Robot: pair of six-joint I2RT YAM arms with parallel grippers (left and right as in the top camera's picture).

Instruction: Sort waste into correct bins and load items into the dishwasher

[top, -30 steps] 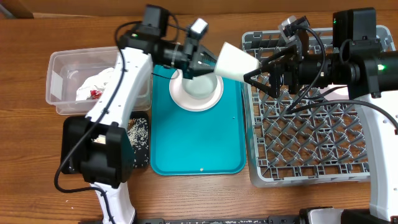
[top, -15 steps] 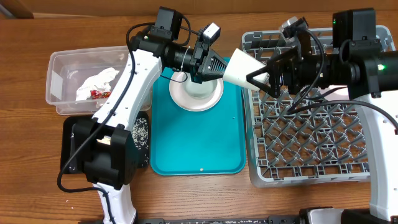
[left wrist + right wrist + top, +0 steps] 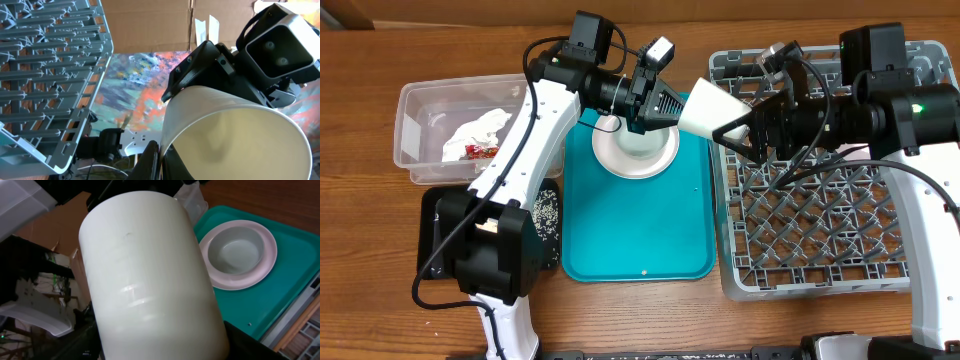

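The cup [image 3: 703, 106] is likely light, stiff and slick. The left claw [image 3: 672, 106] pinches its rim at nine o'clock. The right claw [image 3: 731, 122] straddles its base, grip unclear.

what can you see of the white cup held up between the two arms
The white cup is a plain, smooth, slightly glossy tapered tumbler, empty inside. It lies sideways in the air above the edge between the teal tray and the dishwasher rack, mouth toward the left gripper, which pinches its rim. The fingers of the right gripper flank its narrower base; whether they clamp it is unclear.
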